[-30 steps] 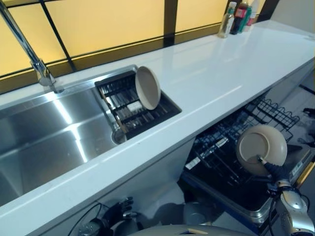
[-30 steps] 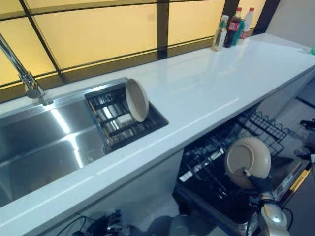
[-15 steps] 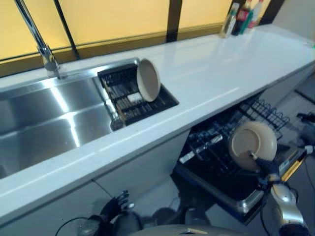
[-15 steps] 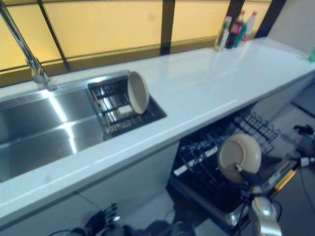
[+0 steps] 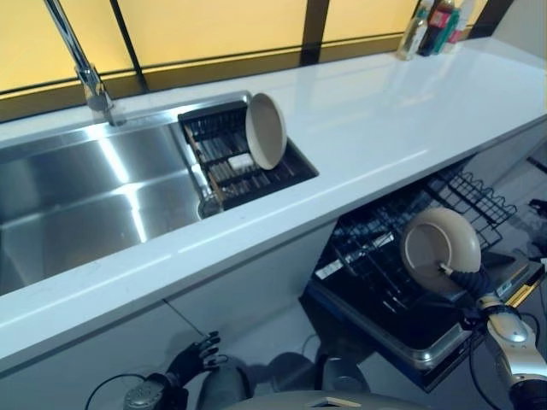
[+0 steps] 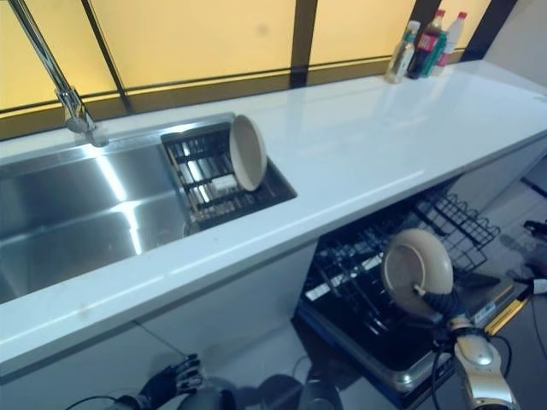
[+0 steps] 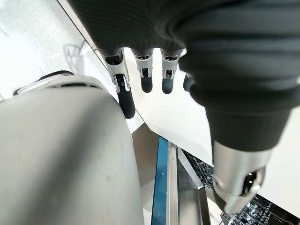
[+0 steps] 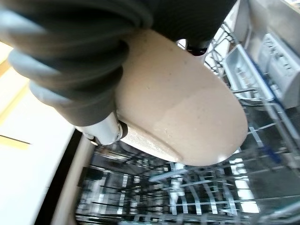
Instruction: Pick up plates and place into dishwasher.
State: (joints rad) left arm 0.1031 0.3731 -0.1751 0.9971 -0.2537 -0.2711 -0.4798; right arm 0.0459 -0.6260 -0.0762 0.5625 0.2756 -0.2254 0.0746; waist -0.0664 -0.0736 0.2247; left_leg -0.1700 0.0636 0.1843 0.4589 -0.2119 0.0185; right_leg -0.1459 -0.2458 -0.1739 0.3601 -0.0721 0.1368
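My right hand (image 5: 467,282) is shut on a beige plate (image 5: 440,249), which it holds tilted on edge above the pulled-out black wire dishwasher rack (image 5: 380,256). In the right wrist view the plate (image 8: 187,112) hangs just over the rack's tines (image 8: 187,187), with the thumb (image 8: 105,131) curled on its rim. A second beige plate (image 5: 266,131) stands on edge in the dark drying rack (image 5: 226,166) set in the sink. My left hand (image 5: 195,354) hangs low beside the cabinet front, fingers (image 7: 124,93) relaxed and holding nothing.
A white counter (image 5: 385,128) runs above the dishwasher. The steel sink (image 5: 77,205) with its tall tap (image 5: 81,64) lies at the left. Several bottles (image 5: 436,21) stand at the counter's far right corner. The open dishwasher door (image 5: 410,337) juts out below the rack.
The camera has shifted, so the whole scene sits differently. My right hand still holds the plate over the rack, still at about the same height. The left hand stays low.
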